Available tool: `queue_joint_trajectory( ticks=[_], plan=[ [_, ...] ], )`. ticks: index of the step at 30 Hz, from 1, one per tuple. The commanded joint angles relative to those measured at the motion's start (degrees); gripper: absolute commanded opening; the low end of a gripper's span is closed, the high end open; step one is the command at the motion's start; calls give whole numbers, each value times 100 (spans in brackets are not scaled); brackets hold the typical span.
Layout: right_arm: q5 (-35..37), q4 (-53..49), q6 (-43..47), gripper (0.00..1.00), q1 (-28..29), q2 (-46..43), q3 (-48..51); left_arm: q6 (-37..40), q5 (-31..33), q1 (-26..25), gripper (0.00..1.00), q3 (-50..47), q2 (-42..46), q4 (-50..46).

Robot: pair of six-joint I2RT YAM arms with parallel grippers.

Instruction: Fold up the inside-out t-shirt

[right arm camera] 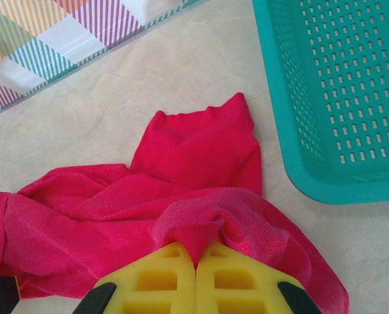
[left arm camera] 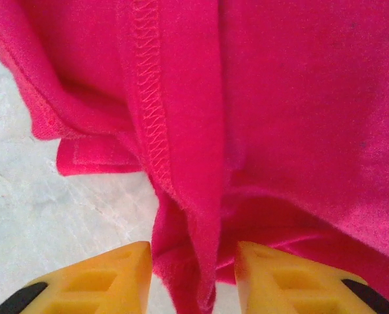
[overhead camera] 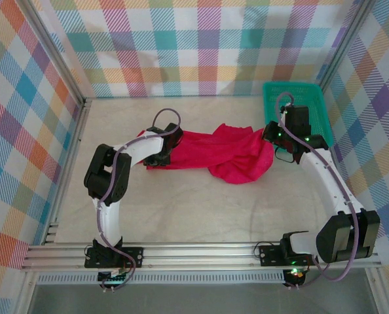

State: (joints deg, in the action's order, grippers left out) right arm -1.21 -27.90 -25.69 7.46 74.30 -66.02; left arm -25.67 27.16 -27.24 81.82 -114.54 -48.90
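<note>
The inside-out t-shirt (overhead camera: pixel 224 154) lies bunched in a long red heap across the middle of the table, seams showing. My left gripper (overhead camera: pixel 170 152) is at its left end. In the left wrist view the yellow fingers (left arm camera: pixel 109 275) stand apart on either side of a hanging fold of the shirt (left arm camera: pixel 194 196), with a gap still showing on both sides. My right gripper (overhead camera: pixel 272 140) is at the shirt's right end. In the right wrist view its jaws (right arm camera: pixel 196 252) are pressed together on a pinched peak of the red cloth (right arm camera: pixel 194 229).
A teal plastic basket (overhead camera: pixel 268 98) stands at the back right, close behind the right gripper; its rim (right arm camera: pixel 293 170) lies just right of the shirt. Plaid walls enclose the table on three sides. Bare pale tabletop (overhead camera: pixel 201 209) lies in front of the shirt.
</note>
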Motion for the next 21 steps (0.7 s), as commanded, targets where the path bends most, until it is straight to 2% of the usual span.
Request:
queue_joint_trajectory(
  ticks=[1,5,8,11,13,15,17,21],
  plan=[
    [-124,179,-54,0,-32,-12,20,71,143,45,34,144,-112,-16],
    [-160,191,-63,0,-26,-12,19,66,90,50,20,175,-68,39],
    [-177,210,-80,0,-30,-12,29,62,161,52,1,281,-64,-92],
    [-204,146,-75,0,-26,14,-109,95,296,91,0,542,143,-391],
    [-200,24,-44,0,-26,32,-316,123,169,256,0,875,471,-611],
    [-163,-119,-1,0,-26,23,-566,117,-207,543,0,1315,888,-815],
    [-68,-271,61,0,-30,2,-829,69,-895,973,0,1792,1327,-897],
    [86,-630,208,0,-39,-30,-1383,-336,-2824,2211,0,2674,2023,-769]
  ],
)
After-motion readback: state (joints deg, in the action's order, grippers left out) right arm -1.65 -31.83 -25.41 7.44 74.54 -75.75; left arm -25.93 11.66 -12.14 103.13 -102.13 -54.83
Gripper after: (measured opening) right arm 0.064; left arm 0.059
